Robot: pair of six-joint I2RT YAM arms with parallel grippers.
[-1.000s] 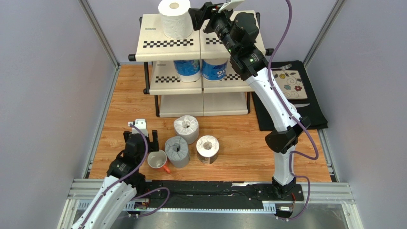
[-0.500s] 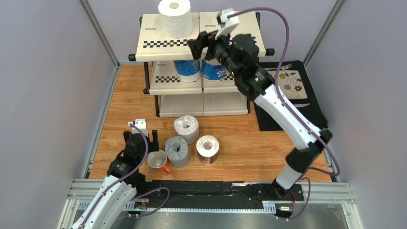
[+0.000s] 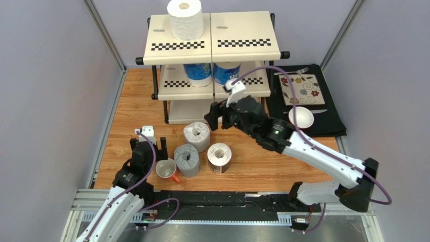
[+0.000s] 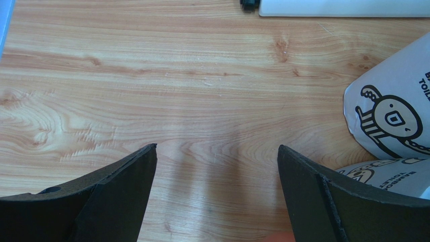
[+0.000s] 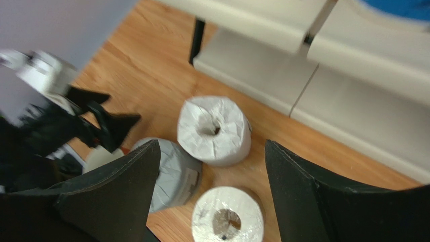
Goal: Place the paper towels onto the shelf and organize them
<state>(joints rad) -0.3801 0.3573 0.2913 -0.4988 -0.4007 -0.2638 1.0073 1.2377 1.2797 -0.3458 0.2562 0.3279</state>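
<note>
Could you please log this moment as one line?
right claw: open, empty, facing table rolls | left claw: open, by mug | shelf: white roll top, two blue rolls middle

The far roll point(image 4: 388, 101) reads "TOIL" (cut off at the frame's edge). The near roll point(image 4: 383, 176) seems to read "BAMBOO TOILET". The print on the blue rolls point(image 3: 198, 73) is illegible.

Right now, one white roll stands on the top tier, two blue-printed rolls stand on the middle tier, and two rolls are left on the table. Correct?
Not quite: three rolls are left on the table, not two. The top external view shows a white-wrapped roll, a grey roll and a dark-wrapped roll there. The rest stands.
</note>
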